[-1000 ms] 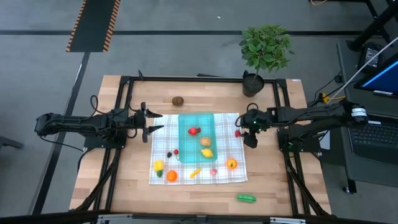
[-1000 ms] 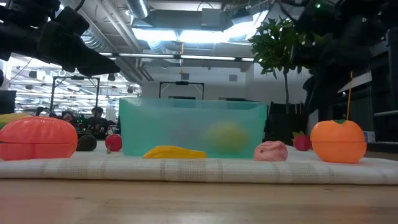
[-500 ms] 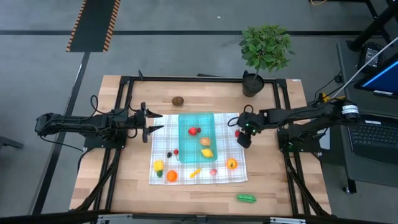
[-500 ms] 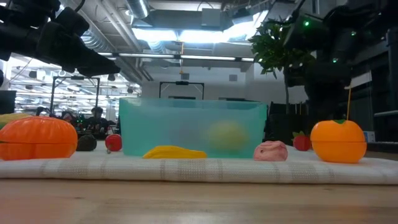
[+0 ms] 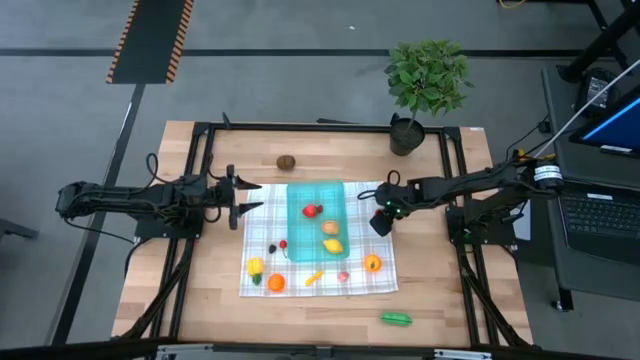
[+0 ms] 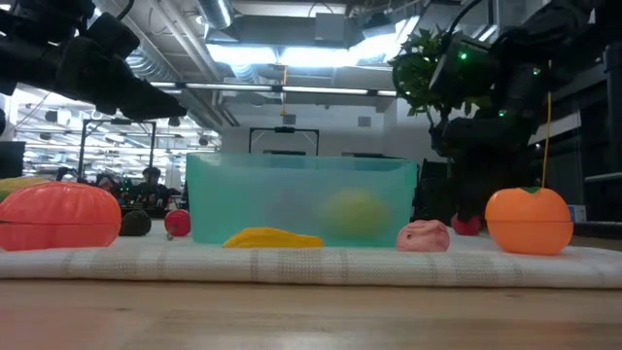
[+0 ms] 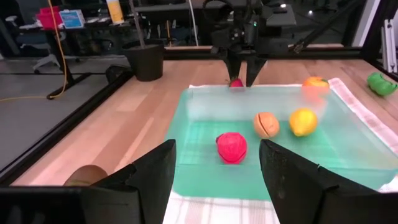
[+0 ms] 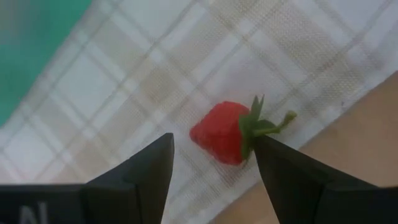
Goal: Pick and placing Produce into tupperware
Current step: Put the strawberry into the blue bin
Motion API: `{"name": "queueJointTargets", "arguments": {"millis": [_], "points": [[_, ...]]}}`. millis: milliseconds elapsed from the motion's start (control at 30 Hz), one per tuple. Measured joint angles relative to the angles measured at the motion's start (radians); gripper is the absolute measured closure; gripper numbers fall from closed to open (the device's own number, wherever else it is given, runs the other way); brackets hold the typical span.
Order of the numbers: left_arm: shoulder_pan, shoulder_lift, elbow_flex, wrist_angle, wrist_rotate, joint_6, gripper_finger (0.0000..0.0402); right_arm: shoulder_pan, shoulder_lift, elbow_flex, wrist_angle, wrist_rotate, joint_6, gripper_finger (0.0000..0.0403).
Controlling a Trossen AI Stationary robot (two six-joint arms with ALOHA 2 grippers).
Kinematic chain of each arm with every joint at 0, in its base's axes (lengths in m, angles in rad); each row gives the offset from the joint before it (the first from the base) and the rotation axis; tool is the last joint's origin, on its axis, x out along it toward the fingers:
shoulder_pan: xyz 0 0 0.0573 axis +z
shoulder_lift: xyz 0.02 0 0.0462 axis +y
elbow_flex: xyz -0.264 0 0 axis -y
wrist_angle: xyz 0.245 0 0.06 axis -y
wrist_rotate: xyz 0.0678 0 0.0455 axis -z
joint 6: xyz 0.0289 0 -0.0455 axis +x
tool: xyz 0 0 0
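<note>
Right wrist view shows the right claw (image 8: 211, 168) open, its jaws straddling a strawberry (image 8: 225, 132) on the cloth (image 8: 124, 99) just beside the teal container (image 5: 317, 220); picking step, so next descend and close.

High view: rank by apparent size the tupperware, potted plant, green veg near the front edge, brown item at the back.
1. Potted plant
2. Tupperware, close to the plant
3. Green veg
4. Brown item
</note>
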Motion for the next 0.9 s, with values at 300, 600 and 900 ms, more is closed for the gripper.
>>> {"name": "queueJointTargets", "arguments": {"millis": [300, 600, 900], "points": [[0.000, 0.000, 0.000, -0.015, 0.000, 0.001, 0.0178, -0.002, 0.021, 0.000, 0.025, 0.033, 0.046, 0.0176], [0.000, 0.000, 0.000, -0.015, 0.000, 0.001, 0.0178, -0.002, 0.021, 0.000, 0.068, 0.044, 0.042, 0.0176], [0.000, 0.000, 0.000, -0.015, 0.000, 0.001, 0.0178, -0.002, 0.021, 0.000, 0.025, 0.058, 0.040, 0.0176]]}}
